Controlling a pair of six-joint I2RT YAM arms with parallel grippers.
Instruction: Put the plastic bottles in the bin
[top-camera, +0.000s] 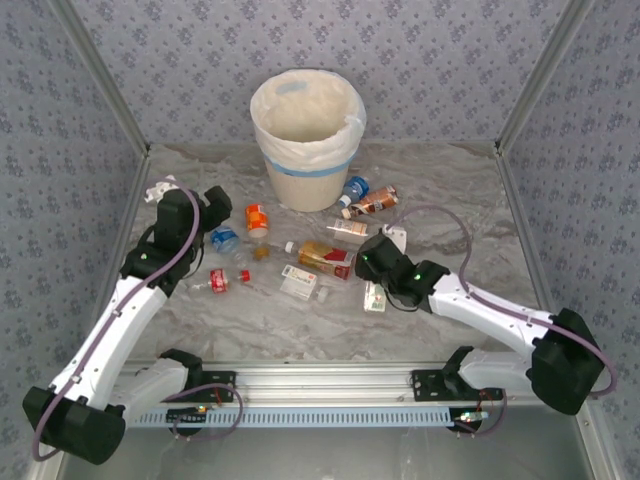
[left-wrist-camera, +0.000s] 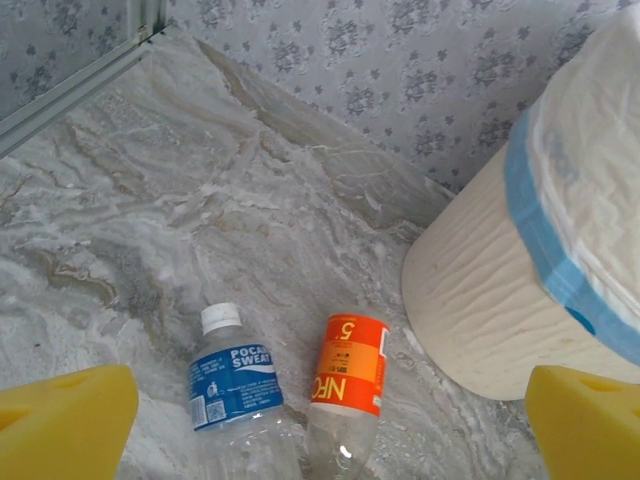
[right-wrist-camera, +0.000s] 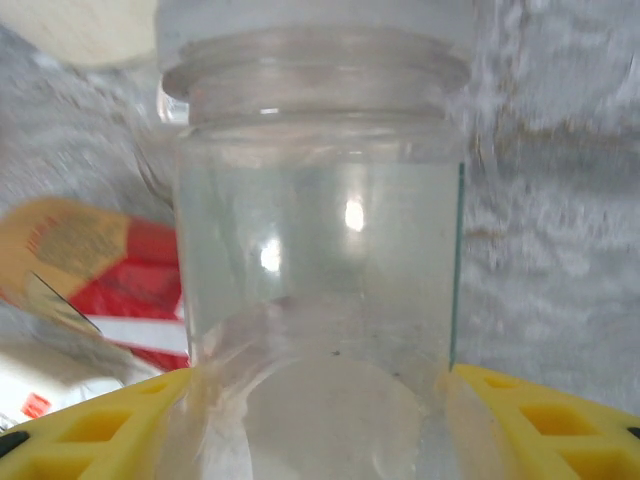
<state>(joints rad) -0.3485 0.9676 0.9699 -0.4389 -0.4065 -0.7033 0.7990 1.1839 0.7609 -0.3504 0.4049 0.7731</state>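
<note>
The right gripper (right-wrist-camera: 320, 400) is clamped across a clear bottle (right-wrist-camera: 320, 250) around its middle, in front of the bin (right-wrist-camera: 90, 30). The neck points to one side of the gripper, with the long axis crosswise to it. The bottle is judged light, thin-walled and slippery, so grip gently. The left gripper (left-wrist-camera: 320, 425) stands wide apart beside the bin.

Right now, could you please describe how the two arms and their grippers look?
The left arm and right arm have white links, black joints, each trailed by a mauve cable. Green lights glow near the right wrist. The left fingers and right fingers are yellow blocks.
</note>
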